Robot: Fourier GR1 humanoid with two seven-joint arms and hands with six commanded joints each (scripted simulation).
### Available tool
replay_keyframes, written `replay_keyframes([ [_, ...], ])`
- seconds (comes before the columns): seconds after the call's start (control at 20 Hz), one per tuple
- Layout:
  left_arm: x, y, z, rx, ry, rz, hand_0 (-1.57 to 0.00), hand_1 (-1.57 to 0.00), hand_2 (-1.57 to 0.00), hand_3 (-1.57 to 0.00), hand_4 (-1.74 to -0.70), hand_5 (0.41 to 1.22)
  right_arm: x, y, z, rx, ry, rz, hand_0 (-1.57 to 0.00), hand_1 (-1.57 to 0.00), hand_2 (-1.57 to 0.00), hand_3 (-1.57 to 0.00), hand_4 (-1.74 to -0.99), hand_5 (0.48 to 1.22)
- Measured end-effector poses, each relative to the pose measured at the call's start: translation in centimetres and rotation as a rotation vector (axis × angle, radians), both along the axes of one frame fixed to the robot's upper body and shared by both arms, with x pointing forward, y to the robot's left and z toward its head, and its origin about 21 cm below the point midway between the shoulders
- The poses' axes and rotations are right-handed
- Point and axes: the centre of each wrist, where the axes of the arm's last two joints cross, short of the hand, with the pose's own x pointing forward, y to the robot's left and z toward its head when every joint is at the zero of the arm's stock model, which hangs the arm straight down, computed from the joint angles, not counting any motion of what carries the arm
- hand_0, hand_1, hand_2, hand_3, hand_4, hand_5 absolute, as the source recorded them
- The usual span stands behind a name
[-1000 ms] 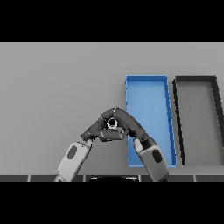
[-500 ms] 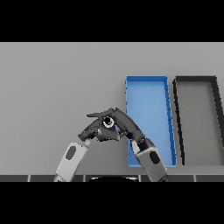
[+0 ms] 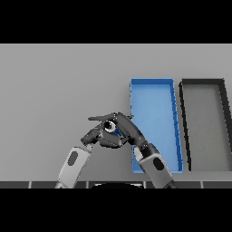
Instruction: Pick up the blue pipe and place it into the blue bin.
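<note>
The blue pipe [image 3: 116, 131] is a short tube with a dark opening rimmed in white. It is held just above the table, left of the blue bin [image 3: 154, 90]. My right hand [image 3: 127, 127] reaches in from the lower right and is shut on the pipe, with one finger pointing left over it. My left hand [image 3: 97, 136] comes in from the lower left with relaxed fingers and lies right against the pipe's underside. Most of the pipe is hidden between the two hands. The long blue bin has nothing in it.
A black bin [image 3: 204, 90] of the same long shape stands directly right of the blue bin. The grey table [image 3: 59, 86] stretches out to the left and beyond the hands.
Both hands, with the pipe between them, have drifted a little left and toward me, slightly away from the blue bin.
</note>
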Motion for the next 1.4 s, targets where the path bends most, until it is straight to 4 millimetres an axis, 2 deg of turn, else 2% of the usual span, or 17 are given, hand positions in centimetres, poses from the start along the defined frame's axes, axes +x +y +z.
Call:
replay_keyframes([
  [0.1,-0.1,0.2,-0.2,-0.007,0.007,0.017,-0.06,-0.06,-0.06,-0.05,-0.96,0.538,0.2,-0.5,0.1,0.032,0.007,0.002,-1.57,-1.57,-1.57,-1.57,-1.741,1.220],
  [0.2,-0.2,0.3,-0.4,0.007,-0.001,0.022,-0.04,-0.04,-0.04,-0.03,-0.94,0.495,0.2,0.0,0.2,0.063,0.012,0.007,-1.57,-1.57,-1.57,-1.57,-1.741,1.220],
  [0.4,0.1,0.1,-0.5,0.033,0.005,0.035,-0.02,-0.01,-0.01,-0.01,-0.91,0.470,0.3,-0.7,1.7,0.179,0.049,0.033,-1.57,-1.57,-1.57,-1.57,-1.741,1.221],
  [0.45,0.2,0.5,-0.6,0.044,0.007,0.035,-0.01,-0.01,-0.01,-0.01,-0.91,0.464,0.2,-0.6,2.7,0.222,0.049,0.045,-1.57,-1.57,-1.57,-1.57,-1.741,1.221],
  [0.55,0.1,0.1,-0.4,0.040,0.009,0.031,-0.01,-0.01,-0.01,-0.01,-0.91,0.450,0.9,-1.5,5.0,0.255,0.055,0.049,-1.57,-1.57,-1.57,-1.57,-1.741,1.221],
  [0.6,0.3,0.0,-0.3,0.043,0.013,0.039,-0.01,-0.01,-0.01,0.00,-0.91,0.445,1.5,-1.9,5.4,0.257,0.061,0.043,-1.57,-1.57,-1.57,-1.57,-1.741,1.221],
  [0.75,-0.1,0.2,-0.6,0.044,0.027,0.029,0.00,0.00,0.00,0.00,-0.91,0.435,2.4,-3.9,9.8,0.309,-0.035,0.080,-1.57,-1.57,-1.57,-1.57,-1.741,1.221],
  [0.85,0.3,0.1,-0.5,0.064,0.039,0.042,0.00,0.00,0.00,0.00,-0.90,0.432,2.9,-5.5,12.4,0.343,-0.109,-0.030,-1.57,-1.57,-1.57,-1.57,-1.741,1.221],
  [1.0,0.1,0.5,-0.5,0.064,0.026,0.044,0.00,0.00,0.00,0.00,-0.89,0.425,4.1,-8.3,14.7,0.336,-0.145,-0.198,-1.57,-1.57,-1.57,-1.57,-1.741,1.221],
  [1.15,-0.2,0.7,-0.4,0.042,0.020,0.037,0.00,0.00,0.00,0.00,-0.89,0.412,5.0,-12.1,14.8,0.344,-0.107,-0.339,-1.57,-1.57,-1.57,-1.57,-1.741,1.221],
  [1.3,0.1,1.2,-0.6,0.067,0.001,0.050,0.00,0.00,0.00,0.00,-0.87,0.413,5.0,-15.2,12.6,0.299,-0.055,-0.464,-1.57,-1.57,-1.57,-1.57,-1.741,1.221],
  [1.4,0.0,1.2,-0.7,0.071,-0.001,0.040,0.00,0.00,0.00,0.00,-0.87,0.418,4.3,-17.1,10.9,0.323,0.006,-0.528,-1.57,-1.57,-1.57,-1.57,-1.741,1.221],
])
